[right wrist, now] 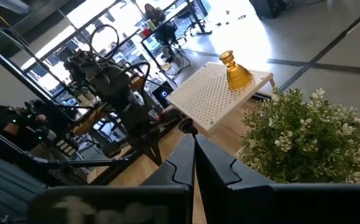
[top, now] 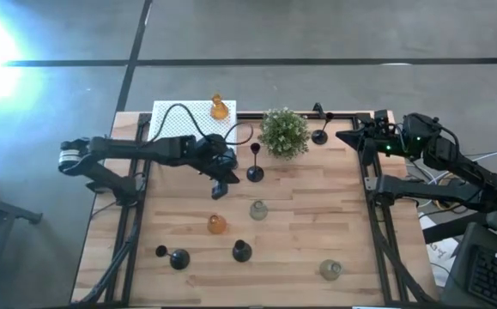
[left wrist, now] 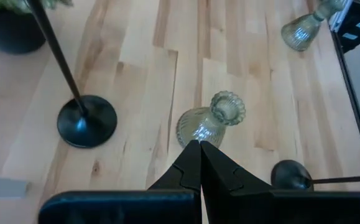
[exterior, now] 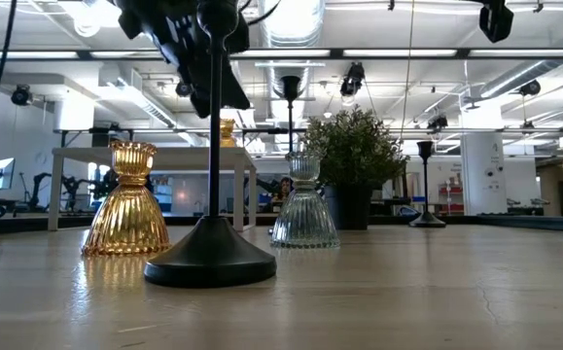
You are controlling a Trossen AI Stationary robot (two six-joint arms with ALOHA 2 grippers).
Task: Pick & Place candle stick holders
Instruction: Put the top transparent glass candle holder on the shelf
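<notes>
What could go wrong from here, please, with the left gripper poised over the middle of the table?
The left gripper is shut above the clear glass holder; descending shut, it would likely strike the holder instead of straddling it. The tall black holder stands close beside the left arm, so a swing might topple it. An amber holder sits nearby and could get nudged.

One holder [top: 219, 107] on box [top: 175, 122]; plant [top: 283, 132] right of box; other holders [top: 258, 209] scattered on table [top: 317, 215].

Bright, floor glare upper left, foreground perhaps soft
</notes>
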